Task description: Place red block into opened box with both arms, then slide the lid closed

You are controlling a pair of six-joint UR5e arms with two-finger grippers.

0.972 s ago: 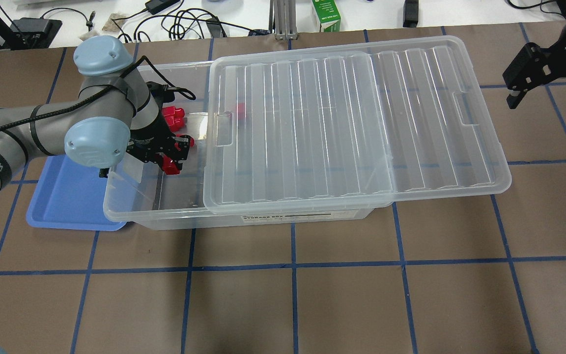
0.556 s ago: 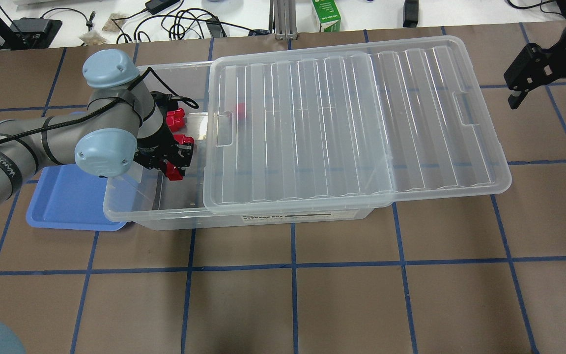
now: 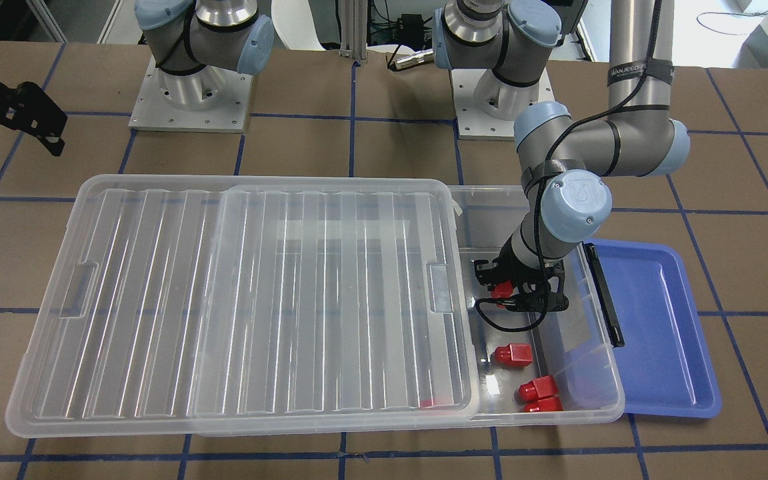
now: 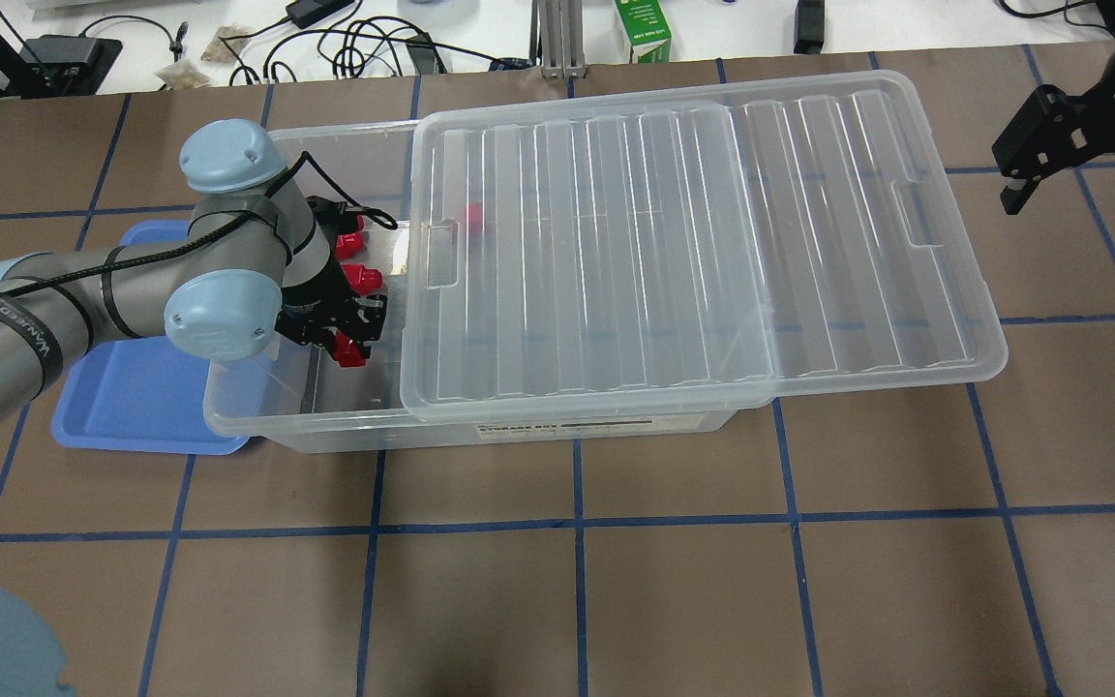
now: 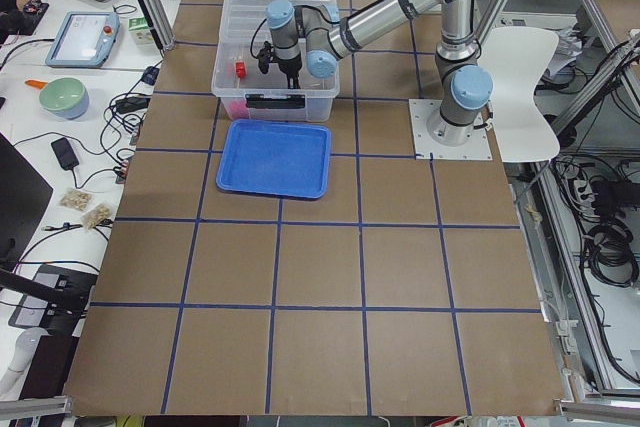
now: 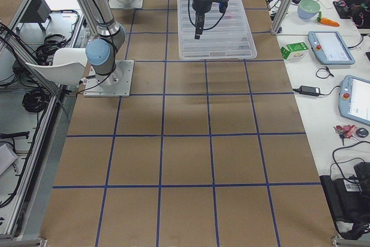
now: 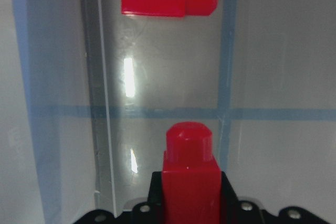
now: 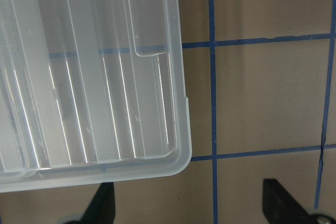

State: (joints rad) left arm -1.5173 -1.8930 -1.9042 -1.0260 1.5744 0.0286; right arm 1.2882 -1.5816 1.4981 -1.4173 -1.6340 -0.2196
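Observation:
The see-through box (image 4: pixel 257 416) lies on the table with its ribbed lid (image 4: pixel 674 252) slid toward my right, leaving the left end uncovered. Inside that uncovered end my left gripper (image 4: pixel 345 341) is shut on a red block (image 7: pixel 189 177), stub pointing away from the wrist, a little above the box floor. In the front-facing view the same red block (image 3: pixel 503 289) shows under the black fingers. My right gripper (image 4: pixel 1070 184) hangs open beyond the lid's right end, its fingertips (image 8: pixel 105 203) near the lid's corner (image 8: pixel 173 156), holding nothing.
Three other red blocks (image 3: pixel 514 355) (image 3: pixel 537 387) (image 3: pixel 543 404) lie on the box floor, and one (image 4: pixel 472 218) sits under the lid. A blue tray (image 4: pixel 132 397) lies against the box's left end. Cables and a green carton (image 4: pixel 643 29) are at the far edge.
My left arm has come down, lowering the red block over the open part of the box. The right gripper and the lid have not moved.

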